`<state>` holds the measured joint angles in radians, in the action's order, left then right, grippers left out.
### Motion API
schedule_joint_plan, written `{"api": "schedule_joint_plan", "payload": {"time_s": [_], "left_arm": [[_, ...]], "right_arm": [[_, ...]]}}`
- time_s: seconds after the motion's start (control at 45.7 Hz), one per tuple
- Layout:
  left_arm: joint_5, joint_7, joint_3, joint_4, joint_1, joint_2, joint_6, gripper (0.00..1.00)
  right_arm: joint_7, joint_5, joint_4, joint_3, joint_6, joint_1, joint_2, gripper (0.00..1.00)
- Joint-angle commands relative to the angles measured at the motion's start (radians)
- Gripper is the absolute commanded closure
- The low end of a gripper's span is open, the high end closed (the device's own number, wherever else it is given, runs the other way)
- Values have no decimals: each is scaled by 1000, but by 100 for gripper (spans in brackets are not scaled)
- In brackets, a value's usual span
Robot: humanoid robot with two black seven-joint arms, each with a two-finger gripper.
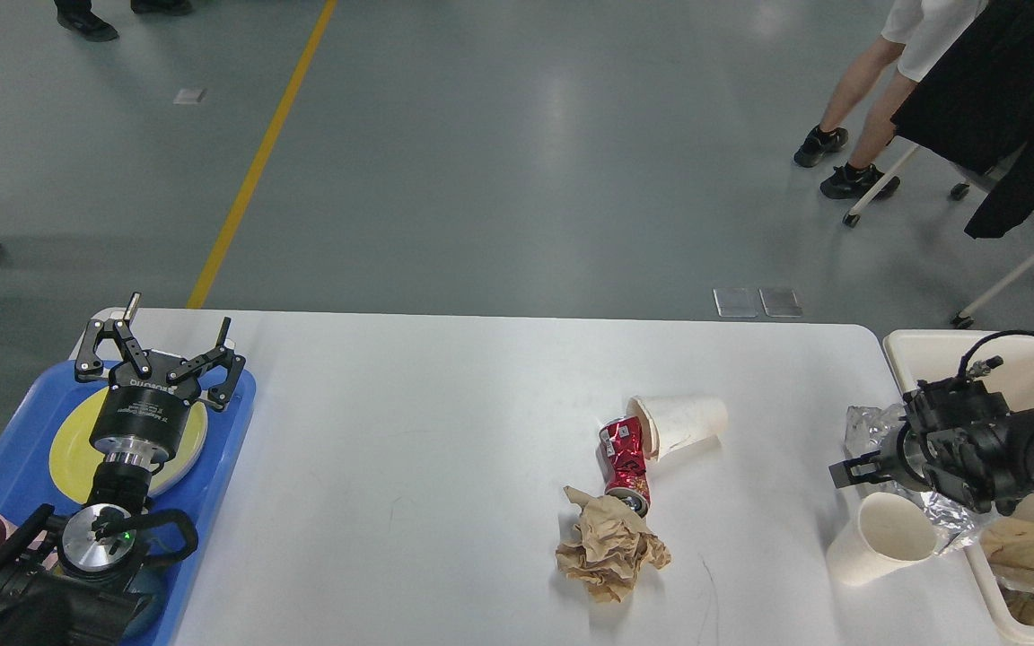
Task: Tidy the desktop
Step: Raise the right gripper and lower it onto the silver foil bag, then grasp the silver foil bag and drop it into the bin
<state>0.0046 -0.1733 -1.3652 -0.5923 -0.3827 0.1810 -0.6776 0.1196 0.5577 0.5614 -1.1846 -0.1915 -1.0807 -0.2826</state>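
Nearest the camera, the left arm's pincer point(162, 354) hovers splayed and empty over a yellow plate point(68, 449) on the blue tray point(14, 458), while the right pincer point(849, 471), whose grip I cannot tell, reaches over crinkled foil behind a paper cup point(880, 538) at the cream bin point(930, 345), which holds some waste. By my judgement the tidying is partway: mid-counter point(391, 467), a tipped cup point(683, 422), crushed red can point(626, 458) and crumpled brown paper point(609, 552) remain. The white counter stands on grey floor with a yellow line point(257, 161).
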Motion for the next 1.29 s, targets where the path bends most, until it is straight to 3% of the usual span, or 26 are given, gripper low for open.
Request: {"api": "schedule_joint_plan", "payload": {"time_s": [0.0,0.153,0.35,0.504,0.679,1.051,1.27], "left_arm": [[0,0,0,0,-1,0,1,3],[0,0,0,0,-1,0,0,3],[0,0,0,0,-1,0,1,3],[0,0,0,0,-1,0,0,3],[0,1,0,0,-1,0,1,3],[0,0,0,0,-1,0,0,3],[0,0,0,0,-1,0,0,3]], "right_arm": [[-2,-4,-1,0,3,4,5,24],[-29,-7,2,2,0,12,5,71],[-46,-7,11,3,-3,15,5,100],[-57,-13,9,22,0,13,5,100],[-115,-35,11,57,-9,16,3,100],[-124,-38,21,102,-25,-13,-6,100],[-126,-81,198,95,-242,-264,-101,100]]}}
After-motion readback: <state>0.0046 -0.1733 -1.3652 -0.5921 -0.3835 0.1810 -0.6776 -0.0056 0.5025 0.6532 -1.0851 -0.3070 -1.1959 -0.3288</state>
